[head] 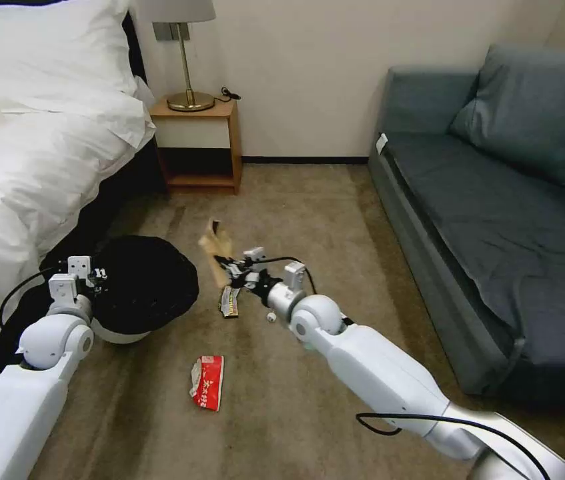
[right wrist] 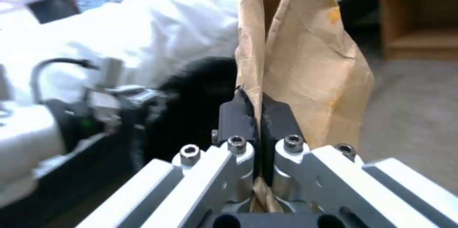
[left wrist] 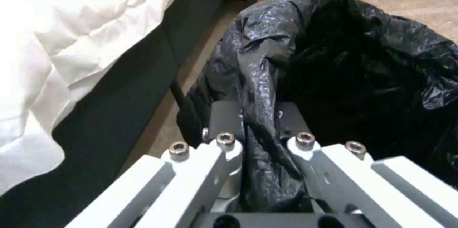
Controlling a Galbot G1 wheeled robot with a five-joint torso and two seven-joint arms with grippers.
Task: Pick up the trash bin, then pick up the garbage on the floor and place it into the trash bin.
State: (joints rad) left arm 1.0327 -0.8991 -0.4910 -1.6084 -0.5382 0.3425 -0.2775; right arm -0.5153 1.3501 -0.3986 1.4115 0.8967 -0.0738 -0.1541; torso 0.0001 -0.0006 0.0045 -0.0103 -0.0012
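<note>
The trash bin [head: 145,283] is beside the bed, its black liner on top and its white base showing below. My left gripper [head: 99,275] is shut on its near rim; in the left wrist view the fingers [left wrist: 224,119] pinch the crinkly liner [left wrist: 357,59]. My right gripper [head: 232,272] is shut on the tan paper bag [head: 215,248], which is lifted off the carpet just right of the bin. The right wrist view shows the bag [right wrist: 310,63] upright between the black pads [right wrist: 236,113], with the bin [right wrist: 195,102] behind it. A dark-and-gold wrapper [head: 230,301] and a red-and-white wrapper [head: 207,381] lie on the floor.
The white bed [head: 35,153] runs along the left, close to the bin. A wooden nightstand [head: 199,143] with a brass lamp stands at the far wall. A grey-blue sofa [head: 495,220] lines the right side. Brown carpet [head: 309,213] lies open between them.
</note>
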